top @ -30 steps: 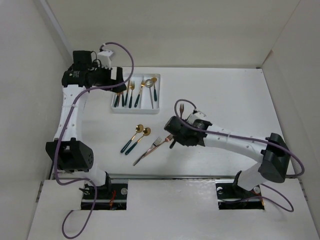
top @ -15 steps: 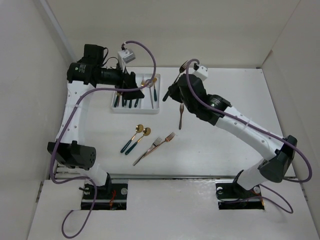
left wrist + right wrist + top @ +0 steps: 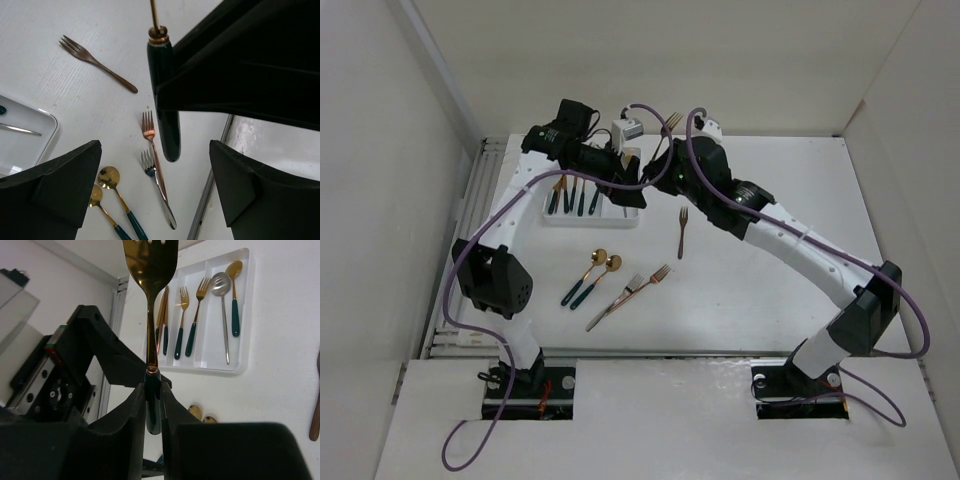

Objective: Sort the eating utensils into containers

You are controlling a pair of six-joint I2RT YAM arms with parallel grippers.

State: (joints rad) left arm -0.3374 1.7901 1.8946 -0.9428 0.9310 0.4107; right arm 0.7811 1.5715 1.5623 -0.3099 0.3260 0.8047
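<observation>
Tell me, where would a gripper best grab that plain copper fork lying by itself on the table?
Probably the middle of the copper fork's slim handle, coming straight down from above with the fingers closing across its width. It lies flat on the table with bare space on both sides, and the handle is narrower and straighter than the tines.

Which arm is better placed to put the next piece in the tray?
Left. The right jaws are shut on a green-handled fork close by the tray; the left jaws are closing around it to take it over.
</observation>
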